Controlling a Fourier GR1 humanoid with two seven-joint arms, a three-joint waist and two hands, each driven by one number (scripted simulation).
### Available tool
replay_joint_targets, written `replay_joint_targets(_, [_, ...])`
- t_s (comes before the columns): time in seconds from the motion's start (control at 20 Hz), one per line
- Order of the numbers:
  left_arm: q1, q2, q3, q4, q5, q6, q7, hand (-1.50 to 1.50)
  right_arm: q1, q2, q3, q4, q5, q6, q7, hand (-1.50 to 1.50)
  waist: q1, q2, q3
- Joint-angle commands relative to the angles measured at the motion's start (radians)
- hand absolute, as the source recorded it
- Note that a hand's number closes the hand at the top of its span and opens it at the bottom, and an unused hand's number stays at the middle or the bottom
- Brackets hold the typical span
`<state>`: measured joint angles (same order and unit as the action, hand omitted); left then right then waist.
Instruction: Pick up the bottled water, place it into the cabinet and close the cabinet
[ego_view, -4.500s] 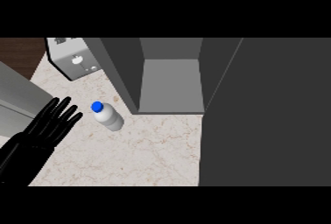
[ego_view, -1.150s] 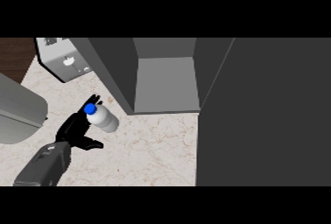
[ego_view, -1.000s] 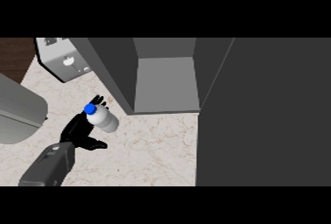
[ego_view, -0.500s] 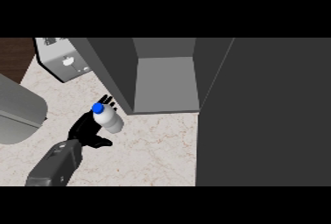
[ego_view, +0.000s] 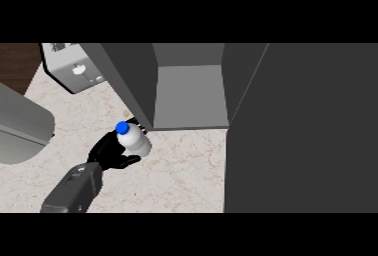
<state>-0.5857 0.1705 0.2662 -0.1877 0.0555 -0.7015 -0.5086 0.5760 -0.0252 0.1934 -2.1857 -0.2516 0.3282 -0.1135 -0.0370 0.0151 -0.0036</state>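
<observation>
In the head view, the left hand (ego_view: 108, 152) comes from the lower left of the frame. Its fingers and thumb are curled around the bottled water (ego_view: 136, 142), so it is holding it. The bottle has a blue cap (ego_view: 122, 128) and stands left of centre over the marble counter (ego_view: 181, 172), just beside the lower left corner of the open cabinet (ego_view: 189, 97). The cabinet door (ego_view: 303, 130) fills the right side. A grey appliance (ego_view: 72, 70) is in the upper left.
</observation>
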Motion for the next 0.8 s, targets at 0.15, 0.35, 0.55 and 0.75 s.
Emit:
replay_joint_targets(0.15, [0.011,-0.022,-0.009,-0.028,-0.007,-0.113,-0.090,1.50,0.040,-0.010,-0.011,0.032,0.003,0.031,-0.062,-1.50,-0.011,-0.004,-0.001])
replay_joint_targets(0.35, [0.003,-0.053,-0.008,-0.039,-0.004,-0.113,-0.077,1.50,-0.021,-0.013,-0.025,0.025,-0.010,0.006,-0.004,-1.50,0.006,-0.003,0.000])
replay_joint_targets(0.55, [0.022,-0.016,0.016,-0.065,0.014,-0.062,-0.121,1.50,0.035,0.006,0.002,0.047,0.013,0.019,-0.068,-1.50,0.006,-0.007,0.001])
replay_joint_targets(0.75, [0.160,0.014,0.101,-0.103,0.088,0.082,-0.205,1.50,0.042,-0.021,-0.025,0.014,0.007,0.016,-0.037,-1.50,0.037,-0.015,0.002])
